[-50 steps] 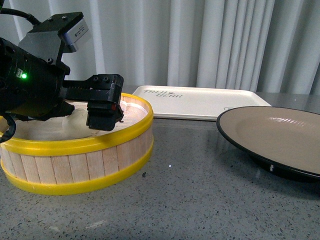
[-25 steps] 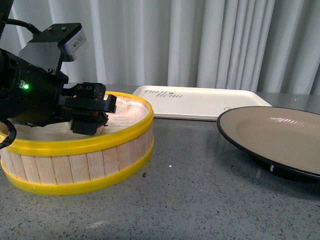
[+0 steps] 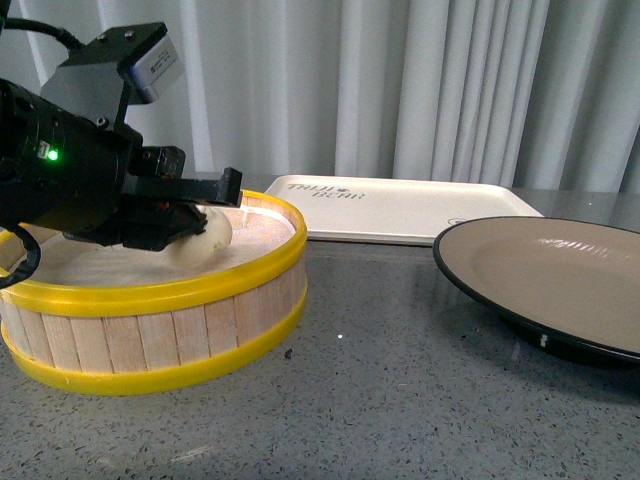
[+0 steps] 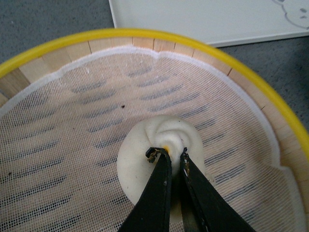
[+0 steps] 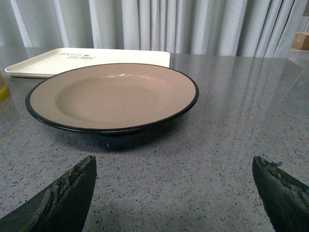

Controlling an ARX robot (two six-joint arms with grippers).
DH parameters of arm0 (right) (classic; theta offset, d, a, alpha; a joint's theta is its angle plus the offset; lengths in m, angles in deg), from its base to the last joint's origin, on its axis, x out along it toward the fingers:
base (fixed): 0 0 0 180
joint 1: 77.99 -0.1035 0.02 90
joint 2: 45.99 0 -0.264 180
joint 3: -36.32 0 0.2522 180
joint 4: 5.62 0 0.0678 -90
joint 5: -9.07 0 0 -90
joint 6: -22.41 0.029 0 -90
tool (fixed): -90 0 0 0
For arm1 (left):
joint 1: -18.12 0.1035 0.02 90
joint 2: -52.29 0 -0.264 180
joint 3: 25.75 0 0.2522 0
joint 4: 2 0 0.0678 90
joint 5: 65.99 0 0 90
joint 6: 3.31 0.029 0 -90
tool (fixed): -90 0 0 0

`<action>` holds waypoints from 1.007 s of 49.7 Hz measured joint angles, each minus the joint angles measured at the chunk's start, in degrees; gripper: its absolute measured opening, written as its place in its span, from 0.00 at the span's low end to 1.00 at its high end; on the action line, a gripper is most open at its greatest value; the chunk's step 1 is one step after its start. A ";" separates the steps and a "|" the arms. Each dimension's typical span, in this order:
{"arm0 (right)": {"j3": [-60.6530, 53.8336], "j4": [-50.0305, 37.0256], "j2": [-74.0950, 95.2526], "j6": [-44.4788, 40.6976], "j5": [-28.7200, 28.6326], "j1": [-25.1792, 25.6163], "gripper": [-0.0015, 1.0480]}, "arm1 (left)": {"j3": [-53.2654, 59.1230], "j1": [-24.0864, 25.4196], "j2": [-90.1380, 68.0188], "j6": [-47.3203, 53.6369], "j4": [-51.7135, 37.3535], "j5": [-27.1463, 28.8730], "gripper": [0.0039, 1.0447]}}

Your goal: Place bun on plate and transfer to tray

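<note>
A white pleated bun [image 4: 161,150] [image 3: 205,238] is held just above the mesh cloth inside the yellow-rimmed steamer basket [image 3: 160,290]. My left gripper [image 4: 169,154] [image 3: 190,215] is shut on the bun, its two black fingers pinching the twisted top. The beige plate [image 3: 560,270] [image 5: 113,94] with a black rim stands on the table to the right. Behind it lies the cream tray [image 3: 400,205] [image 5: 91,60] with dark lettering. In the right wrist view my right gripper [image 5: 174,186] is open, low over the table in front of the plate, with nothing between its fingers.
The steamer basket's yellow rim [image 4: 145,35] rings the bun on all sides. Grey speckled tabletop [image 3: 380,400] runs between basket and plate. White curtains [image 3: 420,80] hang behind the table.
The left gripper dropped into the basket and shut on the bun. The bun, hidden before, now shows at the fingertips inside the basket.
</note>
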 joint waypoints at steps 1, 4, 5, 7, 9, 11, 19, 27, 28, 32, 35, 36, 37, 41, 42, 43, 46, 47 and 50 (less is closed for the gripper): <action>0.00 0.00 0.00 0.00 -0.02 -0.02 0.92 | 0.00 -0.02 0.17 0.00 -0.13 0.04 0.03; 0.00 0.00 0.00 0.00 0.00 -0.02 0.92 | 0.00 -0.17 0.87 0.07 -0.79 0.13 0.03; 0.00 0.00 0.00 0.00 0.00 0.00 0.92 | 0.00 -0.26 1.33 0.09 -1.07 0.15 0.03; 0.00 0.00 0.00 0.00 0.00 0.00 0.92 | 0.00 -0.37 1.79 0.15 -1.29 0.33 0.03; 0.00 0.00 0.00 0.00 0.00 -0.02 0.92 | 0.00 -0.42 2.23 0.31 -1.57 0.44 0.03; 0.00 0.00 0.00 0.00 -0.02 -0.02 0.92 | -0.02 -0.48 2.58 0.33 -1.86 0.52 0.03; 0.00 0.00 0.00 0.00 0.00 0.00 0.92 | -1.05 -1.29 3.54 -0.24 -2.97 0.04 0.03; 0.00 0.00 0.00 0.00 0.00 0.00 0.92 | -3.78 -5.27 3.61 -3.80 -5.79 -4.87 0.03; 0.00 0.00 0.00 0.00 0.00 -0.02 0.92 | -4.37 -6.19 3.52 -3.96 -6.27 -5.11 0.03; 0.00 0.00 0.00 0.00 0.00 -0.02 0.92 | -6.21 -9.35 2.95 -4.20 -8.20 -6.12 0.03; 0.00 0.00 0.00 0.00 0.00 -0.02 0.92 | -6.97 -11.15 2.36 -4.20 -9.29 -6.40 0.03; 0.00 0.00 0.00 0.00 -0.02 0.00 0.92 | -7.13 -11.69 2.10 -4.17 -9.79 -6.69 0.03; 0.00 0.00 0.00 0.00 0.00 0.00 0.92 | -7.32 -12.22 1.77 -4.20 -10.23 -6.97 0.03; 0.00 0.00 0.00 0.00 0.00 -0.02 0.92 | -8.48 -14.47 -0.15 -4.15 -11.98 -7.54 0.03; 0.00 0.00 0.00 0.00 0.00 0.00 0.92 | -8.59 -14.86 -0.52 -4.09 -12.48 -7.80 0.03; 0.00 0.00 0.00 0.00 0.00 0.00 0.92 | -8.63 -15.41 -1.07 -4.00 -13.31 -8.44 0.03; 0.00 0.00 0.00 0.00 0.00 -0.02 0.92 | -8.63 -16.13 -2.03 -3.58 -14.93 -9.57 0.03; 0.00 0.00 0.00 0.00 0.00 -0.02 0.92 | -8.66 -16.26 -2.23 -3.50 -15.15 -9.60 0.03; 0.00 0.00 0.00 0.00 0.00 0.00 0.92 | -8.76 -16.76 -3.13 -2.64 -15.91 -10.67 0.03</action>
